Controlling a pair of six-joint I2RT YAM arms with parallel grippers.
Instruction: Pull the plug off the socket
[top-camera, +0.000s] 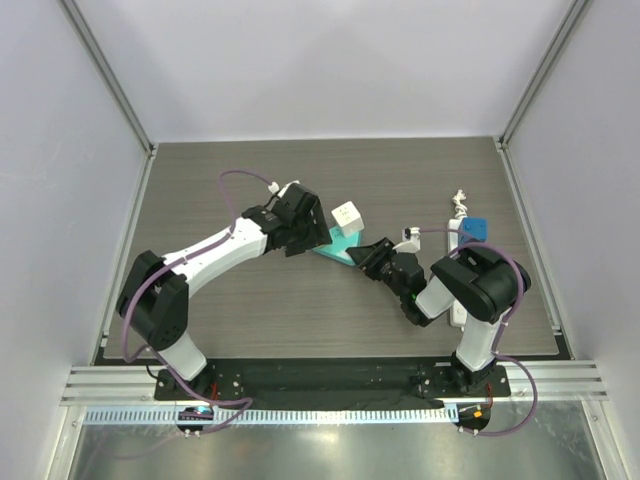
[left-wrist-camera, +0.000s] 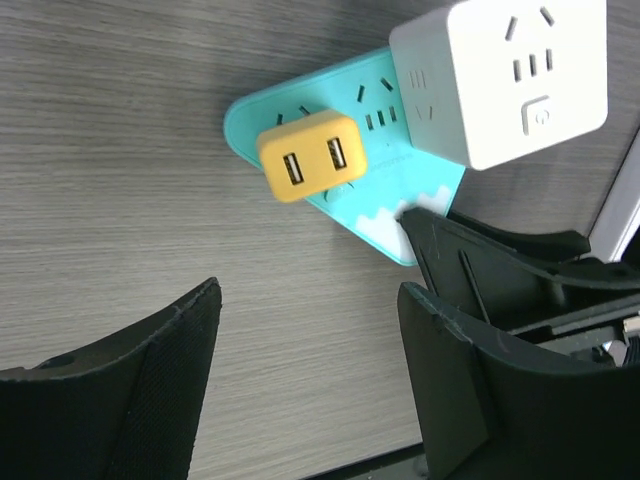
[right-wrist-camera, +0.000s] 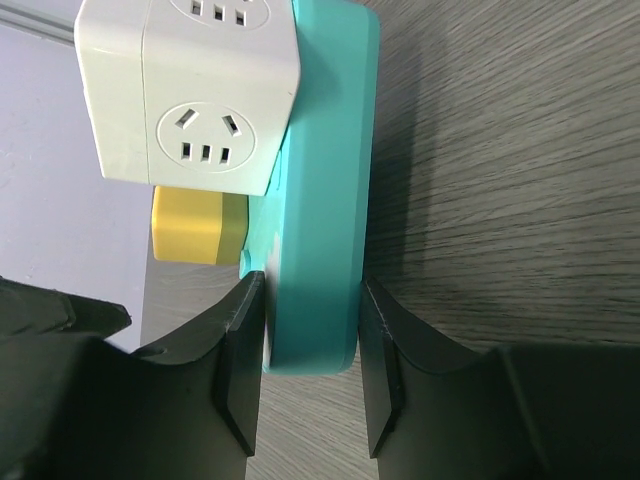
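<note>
Right gripper (right-wrist-camera: 308, 296) is clenched on the teal triangular outlet block (right-wrist-camera: 322, 150), one finger on each face of its near edge, with the block held up off the table (top-camera: 300, 310). Left gripper (left-wrist-camera: 305, 300) is released, jaws spread wide and holding nothing. The yellow two-port plug (left-wrist-camera: 312, 155) is seated in the block just ahead of its fingertips, and the white cube adapter (left-wrist-camera: 500, 80) is beyond that to the right. The white power strip (top-camera: 453, 238), carrying a blue plug (top-camera: 476, 228), lies well behind the right gripper beside that arm, largely hidden by it.
</note>
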